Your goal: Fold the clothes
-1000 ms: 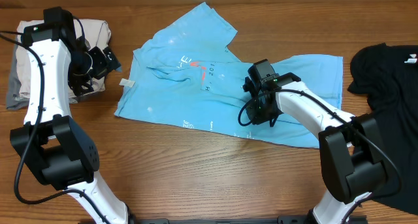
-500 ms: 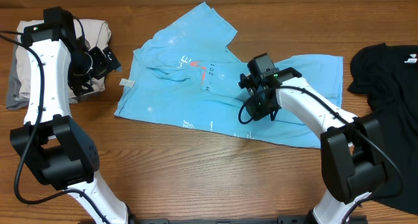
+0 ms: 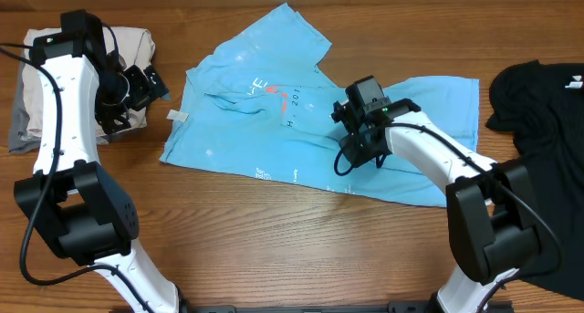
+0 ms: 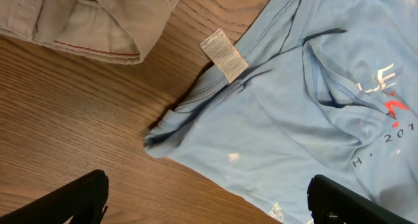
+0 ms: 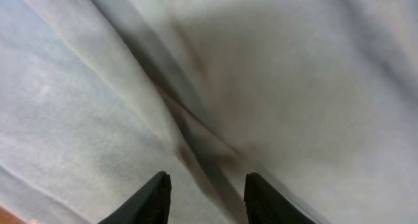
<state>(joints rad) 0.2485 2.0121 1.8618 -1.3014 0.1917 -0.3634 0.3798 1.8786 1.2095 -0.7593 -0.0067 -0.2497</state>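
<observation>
The light blue T-shirt is spread crumpled across the middle of the wooden table, with one sleeve thrown toward the far edge and another part stretched out to the right. On its chest, lettering is printed: dark blue characters reading "H · 201", above them white letters resembling "UE" broken by a fold, and red marks that cannot be read. Small white prints are scattered near the hem. A white care label is turned out at the ribbed collar; its writing is too small to read. The knit is thin and soft, gathered into ridges and creases.

A beige woven garment with stitched seams is bundled at the table's left end, and a black garment is laid at the right end.

The left gripper is held wide apart above the collar, touching nothing. The right gripper is lowered onto the shirt's right half, its fingers set narrowly apart astride a dark crease; whether cloth is pinched cannot be told.
</observation>
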